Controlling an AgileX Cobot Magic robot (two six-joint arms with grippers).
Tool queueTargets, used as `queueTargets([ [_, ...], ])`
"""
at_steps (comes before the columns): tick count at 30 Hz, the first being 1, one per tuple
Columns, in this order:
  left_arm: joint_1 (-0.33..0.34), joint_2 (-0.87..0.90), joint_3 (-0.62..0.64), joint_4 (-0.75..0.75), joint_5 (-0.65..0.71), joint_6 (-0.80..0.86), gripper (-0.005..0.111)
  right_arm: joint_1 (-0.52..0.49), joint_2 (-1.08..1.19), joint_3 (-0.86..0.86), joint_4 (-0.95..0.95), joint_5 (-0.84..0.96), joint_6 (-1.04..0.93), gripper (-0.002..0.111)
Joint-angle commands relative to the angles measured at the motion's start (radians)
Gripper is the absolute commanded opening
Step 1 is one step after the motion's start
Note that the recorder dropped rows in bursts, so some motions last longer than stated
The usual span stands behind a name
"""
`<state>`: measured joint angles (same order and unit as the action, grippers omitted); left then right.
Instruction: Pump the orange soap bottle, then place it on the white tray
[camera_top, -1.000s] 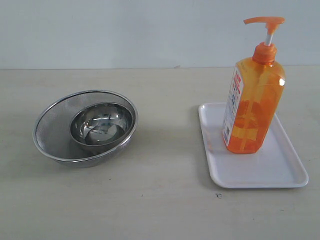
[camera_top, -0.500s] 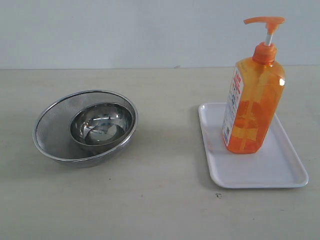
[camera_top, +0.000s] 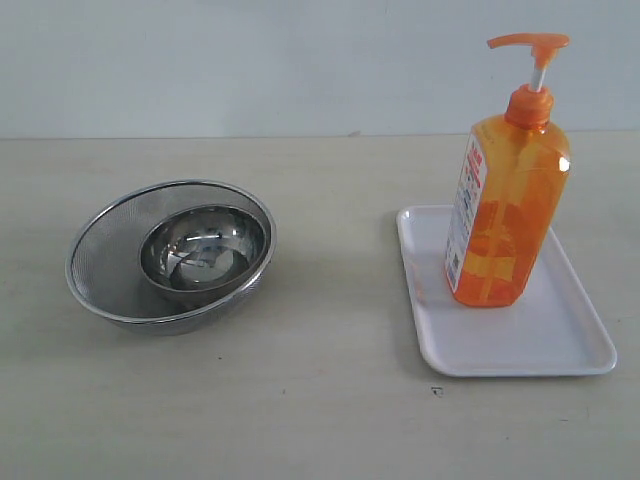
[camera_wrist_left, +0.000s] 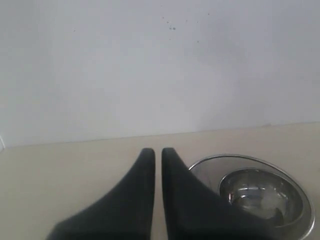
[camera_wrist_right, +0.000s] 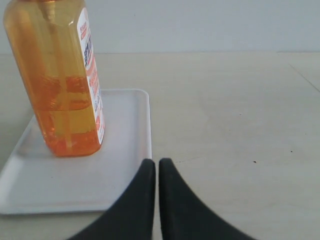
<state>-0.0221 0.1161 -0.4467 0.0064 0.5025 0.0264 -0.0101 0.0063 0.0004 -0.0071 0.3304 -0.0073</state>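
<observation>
The orange soap bottle (camera_top: 505, 205) stands upright on the white tray (camera_top: 560, 345) at the right of the table, pump head raised. The right wrist view shows the same bottle (camera_wrist_right: 62, 80) on the tray (camera_wrist_right: 125, 170). My right gripper (camera_wrist_right: 157, 164) is shut and empty, its tips raised short of the tray, apart from the bottle. My left gripper (camera_wrist_left: 157, 152) is shut with nothing in it, held high, away from the steel bowl. Neither arm appears in the exterior view.
A round steel bowl (camera_top: 203, 248) sits inside a mesh strainer (camera_top: 105, 235) at the left of the table; the strainer's rim (camera_wrist_left: 250, 158) shows in the left wrist view. A pale wall runs behind the table.
</observation>
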Motion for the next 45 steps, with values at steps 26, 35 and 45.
queueTargets([
  [26, 0.074, -0.005, 0.306, -0.07, -0.275, -0.011, 0.005, -0.003, -0.006, 0.0, -0.004, -0.005, -0.002, 0.0],
  [35, 0.072, -0.005, 0.363, -0.077, -0.313, -0.011, 0.005, -0.003, -0.006, 0.0, -0.004, -0.005, 0.001, 0.0],
  [45, 0.072, -0.049, 0.439, -0.077, -0.374, -0.011, 0.005, -0.003, -0.006, 0.0, -0.004, -0.005, 0.001, 0.0],
])
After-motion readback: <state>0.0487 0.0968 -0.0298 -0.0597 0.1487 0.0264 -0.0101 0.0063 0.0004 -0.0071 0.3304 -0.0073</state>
